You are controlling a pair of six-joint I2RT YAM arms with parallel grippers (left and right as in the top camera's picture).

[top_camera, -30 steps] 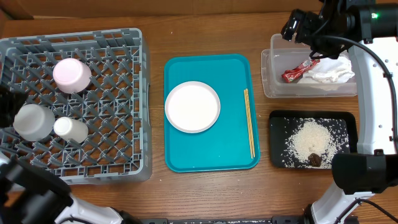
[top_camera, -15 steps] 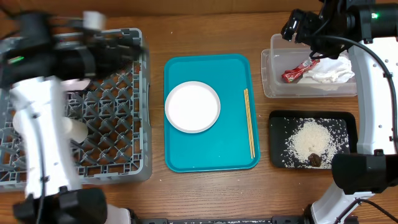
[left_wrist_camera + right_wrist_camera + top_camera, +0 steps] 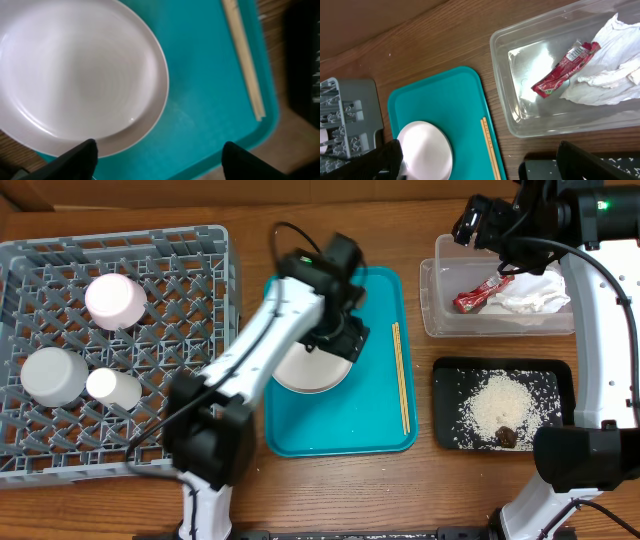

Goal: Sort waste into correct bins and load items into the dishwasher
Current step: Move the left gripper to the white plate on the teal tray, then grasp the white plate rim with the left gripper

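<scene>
My left gripper [image 3: 342, 340] hangs open over the near right rim of the white plate [image 3: 305, 375] on the teal tray [image 3: 380, 430]. In the left wrist view the plate [image 3: 75, 75] fills the left side. Its rim lies by one of my fingertips [image 3: 82, 157], with nothing gripped. The chopsticks [image 3: 400, 390] lie along the tray's right edge. My right gripper [image 3: 478, 222] stays open and empty, high above the clear tub [image 3: 430, 315]. That tub holds the red wrapper [image 3: 562, 70] and the napkin [image 3: 615, 60]. Rice [image 3: 498, 408] and a brown lump [image 3: 507, 437] sit on the black tray [image 3: 450, 375].
The grey dish rack [image 3: 225, 330] at the left holds a pink bowl [image 3: 117, 300], a pale cup [image 3: 52, 375] and a small white bowl [image 3: 112, 387]. My left arm crosses the tray's left half and the rack's right edge.
My left arm has swung from over the dish rack across to the teal tray and now hovers at the plate. My right arm and everything on the table stay where they were.
</scene>
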